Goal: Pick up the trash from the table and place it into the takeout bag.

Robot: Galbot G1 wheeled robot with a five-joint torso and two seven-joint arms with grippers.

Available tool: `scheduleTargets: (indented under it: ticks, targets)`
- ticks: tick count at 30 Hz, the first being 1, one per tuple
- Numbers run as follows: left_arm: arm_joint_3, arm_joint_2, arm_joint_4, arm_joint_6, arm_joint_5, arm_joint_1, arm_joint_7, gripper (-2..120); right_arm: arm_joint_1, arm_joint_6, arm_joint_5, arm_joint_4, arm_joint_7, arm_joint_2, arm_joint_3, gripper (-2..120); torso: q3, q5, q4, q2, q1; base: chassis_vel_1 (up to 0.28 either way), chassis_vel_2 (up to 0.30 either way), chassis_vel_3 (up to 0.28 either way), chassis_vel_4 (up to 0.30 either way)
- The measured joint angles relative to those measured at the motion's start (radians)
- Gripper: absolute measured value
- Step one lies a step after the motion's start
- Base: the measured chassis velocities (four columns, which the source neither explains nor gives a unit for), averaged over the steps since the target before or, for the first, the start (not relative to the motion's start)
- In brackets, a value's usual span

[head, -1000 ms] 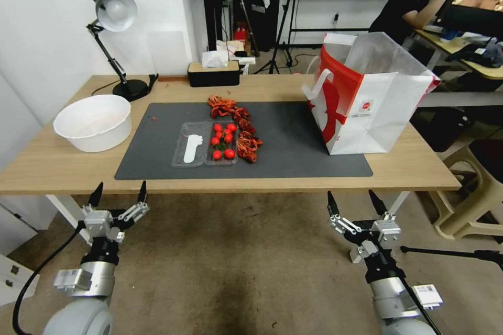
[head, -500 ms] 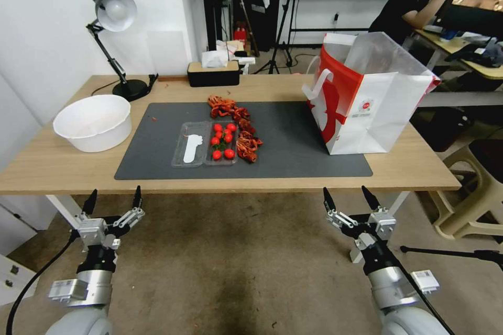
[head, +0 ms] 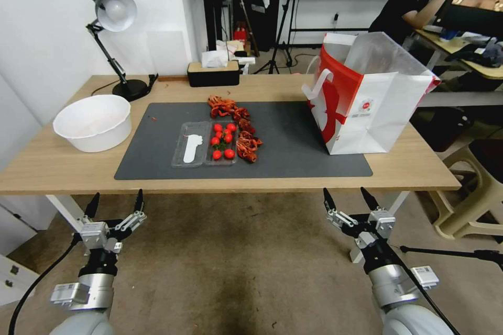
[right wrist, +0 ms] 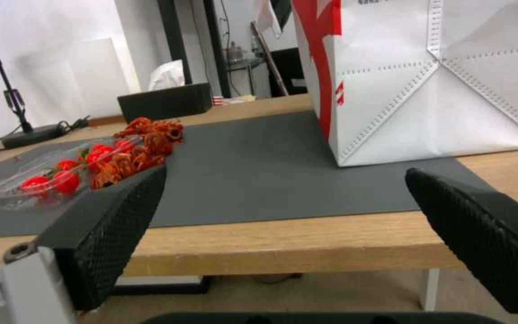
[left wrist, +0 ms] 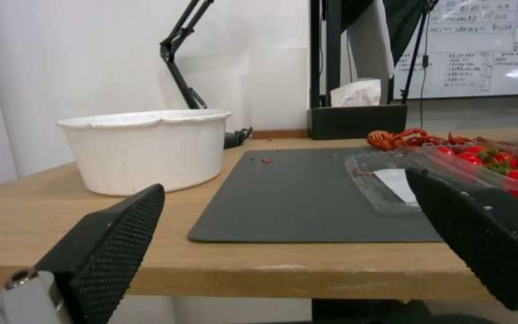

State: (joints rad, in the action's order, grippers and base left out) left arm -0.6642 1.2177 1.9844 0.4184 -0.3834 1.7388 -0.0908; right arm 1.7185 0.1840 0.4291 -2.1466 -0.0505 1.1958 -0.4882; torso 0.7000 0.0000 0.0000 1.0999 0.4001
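On the dark mat [head: 293, 141] of the light-wood table [head: 63, 167] lies the trash: a clear plastic tray [head: 204, 144] with red cherry tomatoes [head: 222, 140], and a string of orange-red crayfish shells [head: 243, 136] beside it. The white and red takeout bag [head: 377, 115] stands upright at the mat's right end. My left gripper [head: 117, 196] is open in front of the table's front edge, facing the tray [left wrist: 391, 180]. Also in front of that edge, my right gripper [head: 345, 192] is open, with the bag [right wrist: 439, 90] ahead of it. Neither holds anything.
A white basin [head: 94, 123] sits on the table's left, with a black desk lamp [head: 112, 10] behind it. A black tissue box [head: 213, 73] stands at the back edge. A beige stool [head: 471, 193] is on the floor to the right.
Both arms have sunk slightly, the right more than the left. Nothing on the table has moved.
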Motion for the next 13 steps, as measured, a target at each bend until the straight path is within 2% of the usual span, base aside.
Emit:
scheduleTargets:
  ticks: [13]
  targets:
    - [0.001,-0.001,0.000,0.000,0.000,-0.001,0.000,100,0.001,0.000,-0.001,-0.001,0.000,0.000,-0.001,100,0.000,0.0000,0.0000,0.000,0.000,0.000,0.000,0.000,0.000]
